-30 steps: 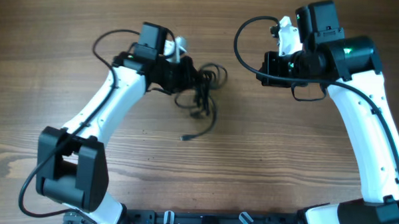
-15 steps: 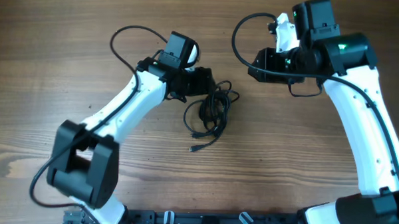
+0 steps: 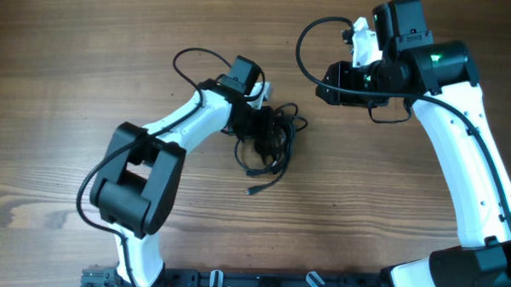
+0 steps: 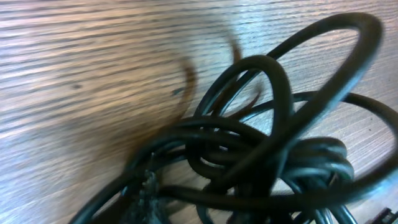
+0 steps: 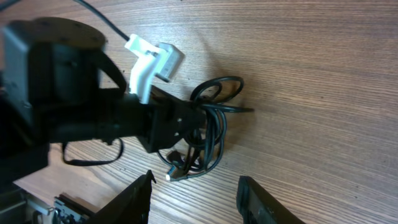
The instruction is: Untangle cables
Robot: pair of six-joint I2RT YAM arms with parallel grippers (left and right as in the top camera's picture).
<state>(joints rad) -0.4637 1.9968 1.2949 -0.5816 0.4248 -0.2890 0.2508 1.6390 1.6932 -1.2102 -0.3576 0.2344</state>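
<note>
Several thin black cables (image 3: 279, 136), knotted loops (one plug end (image 3: 250, 191) trailing)

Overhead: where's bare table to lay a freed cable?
Bare table lies left of the left arm, and in a wide patch between the cables and right arm. Crowded between left pincer and right pincer.

The table (image 3: 70, 86) is wood with a visible straight grain and a matt, low-sheen finish. The cables (image 4: 273, 124) have a smooth black rubber-like sheath with a slight gloss. The left arm (image 3: 188, 120) and right arm (image 3: 455, 163) have smooth white plastic shells and matt black joints.
</note>
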